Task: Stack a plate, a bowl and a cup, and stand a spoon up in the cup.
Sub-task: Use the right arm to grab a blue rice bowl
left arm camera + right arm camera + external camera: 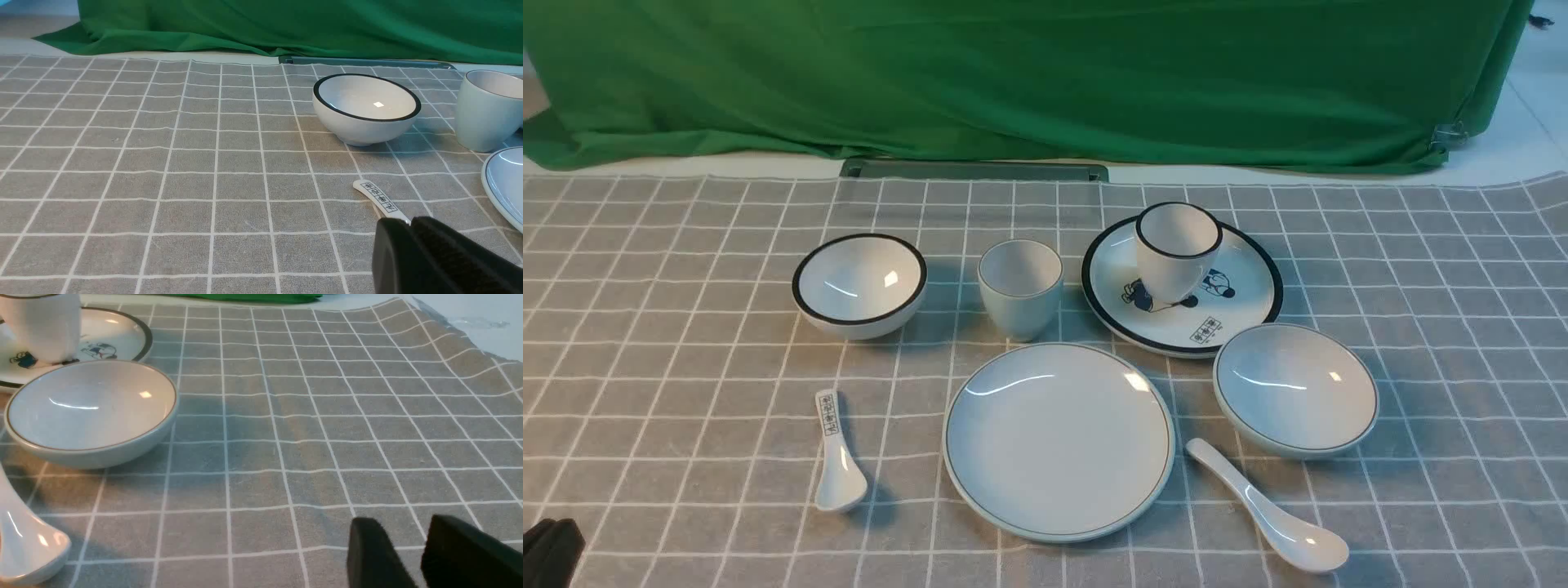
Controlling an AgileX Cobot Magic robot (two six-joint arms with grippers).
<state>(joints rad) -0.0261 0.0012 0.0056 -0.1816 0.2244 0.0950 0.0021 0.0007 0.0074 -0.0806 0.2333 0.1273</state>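
Note:
The pale plate (1058,441) lies at the front centre of the checked cloth, and its edge (504,183) shows in the left wrist view. The shallow thin-rimmed bowl (1295,388) (90,412) sits to its right. Behind the plate stands the blue-grey cup (1019,278) (486,110), upright. The plain white spoon (1266,506) (24,539) lies in front of the bowl. My left gripper (408,222) is shut and empty, low at the front left corner (551,551). My right gripper (402,526) is open over bare cloth, well right of the bowl, and is out of the front view.
A black-rimmed white bowl (859,284) (363,108) sits back left. A short marked spoon (836,449) (378,198) lies just beyond my left gripper. A cartoon plate (1241,306) (118,335) holds a black-rimmed cup (1176,249) (45,326). Green cloth (1013,73) hangs behind.

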